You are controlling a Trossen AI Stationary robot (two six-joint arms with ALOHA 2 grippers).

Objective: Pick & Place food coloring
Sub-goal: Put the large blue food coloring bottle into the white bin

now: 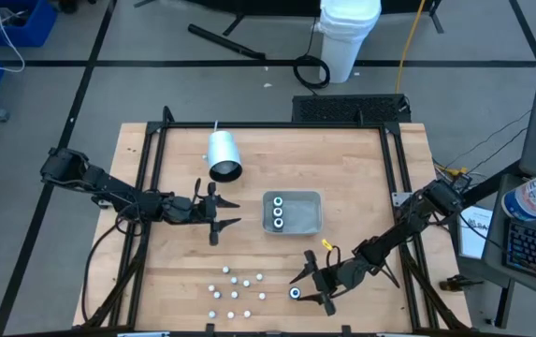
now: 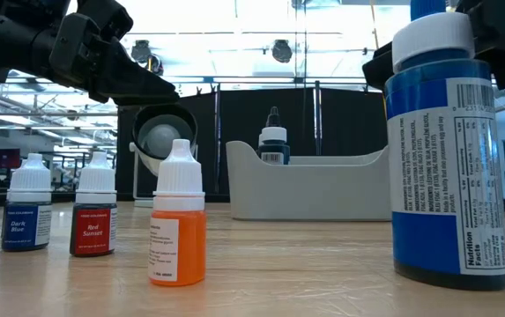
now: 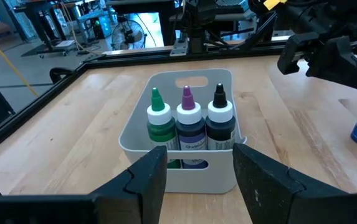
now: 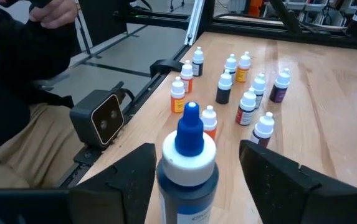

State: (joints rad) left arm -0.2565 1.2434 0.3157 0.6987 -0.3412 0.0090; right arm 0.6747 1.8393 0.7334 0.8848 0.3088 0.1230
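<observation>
A blue food coloring bottle (image 4: 187, 168) with a white cap stands upright on the table near the front right. My right gripper (image 1: 303, 292) is open, with one finger on each side of that bottle. Several tiny food coloring bottles (image 1: 235, 290) with white caps stand in a loose group near the front edge (image 4: 240, 87). A grey tray (image 1: 307, 212) at the table's middle holds three larger bottles (image 3: 190, 121), tipped green, purple and black. My left gripper (image 1: 235, 212) is open and hangs level, just left of the tray, with nothing between its fingers. My right gripper comes level from the table's right side, its fingers flanking the blue bottle's white cap (image 4: 190, 163). One finger (image 4: 138, 171) stands close against the cap, and I cannot tell whether it touches. A clear gap shows at the other finger (image 4: 268, 174). The bottle stands upright on the table.
A white cylinder (image 1: 223, 154) lies on its side at the far left of the table. A black frame (image 1: 155, 178) runs round the table's edges. A small camera (image 4: 100, 118) sits at the near edge, and a person (image 4: 16, 93) is beyond it.
</observation>
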